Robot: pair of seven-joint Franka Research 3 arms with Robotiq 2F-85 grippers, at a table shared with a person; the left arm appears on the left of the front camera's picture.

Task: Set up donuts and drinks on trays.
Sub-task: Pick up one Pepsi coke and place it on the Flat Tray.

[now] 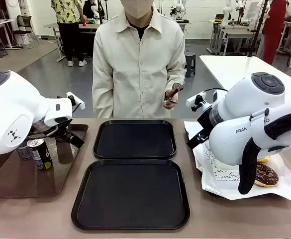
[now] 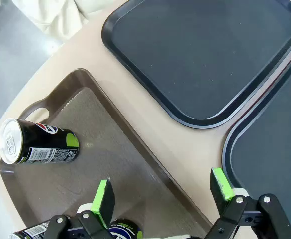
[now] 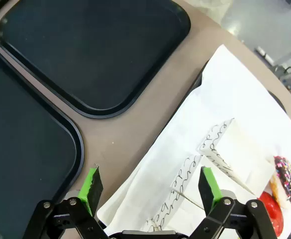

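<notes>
Tan tabletop (image 1: 36,214), two black trays mid-table: far tray (image 1: 135,140), near tray (image 1: 130,195). Left gripper (image 2: 162,191) spread wide over the cans (image 2: 38,142) on the brown tray (image 2: 100,149), left side. Right gripper (image 3: 150,184) also spread, above the white paper (image 3: 225,99) holding donuts (image 3: 287,174), right side.

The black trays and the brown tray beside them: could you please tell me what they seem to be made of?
The black trays look like moulded plastic, matte, with a soft sheen on the rounded rims. The brown tray is probably plastic too, but glossier: it reflects light and has a moulded handle hole.
</notes>
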